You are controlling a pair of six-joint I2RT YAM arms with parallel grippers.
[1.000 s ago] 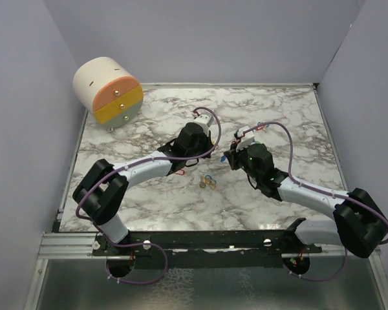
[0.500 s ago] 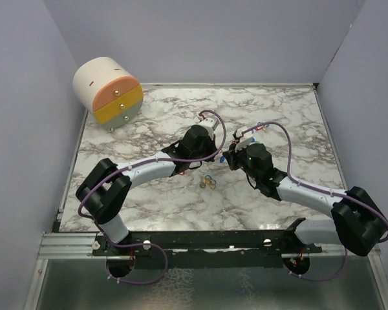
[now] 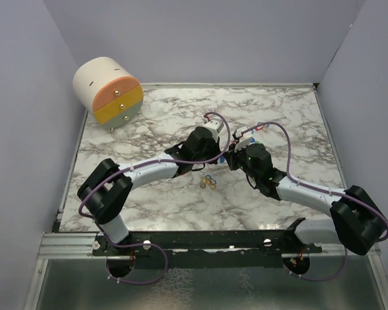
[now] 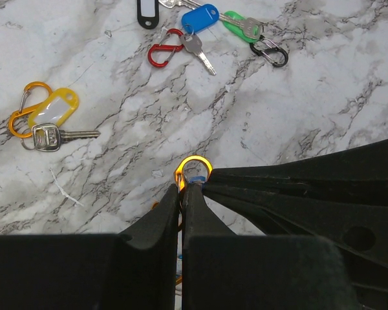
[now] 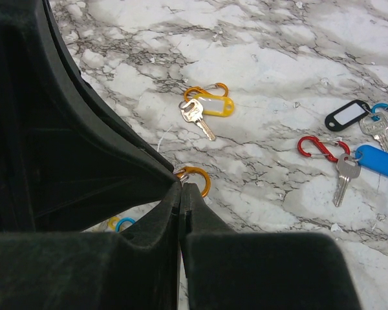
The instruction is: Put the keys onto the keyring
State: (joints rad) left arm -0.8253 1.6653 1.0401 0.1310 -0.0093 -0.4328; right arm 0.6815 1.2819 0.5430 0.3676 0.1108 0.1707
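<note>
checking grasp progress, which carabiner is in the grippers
The orange carabiner, pinched at the tips of the left gripper and right gripper; the red carabiner, black carabiner and yellow-tagged orange one lie loose.

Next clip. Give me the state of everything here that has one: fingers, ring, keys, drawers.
Left fingers: shut on the orange ring.
Right fingers: shut on the same ring.
Orange ring: pinched between both pairs of fingers.
Yellow-tag key: loose, flat on the table.
Blue-tag key: loose, flat on the table.
Green-tag key: loose, flat on the table.
Drawer box: drawers shut.
</note>
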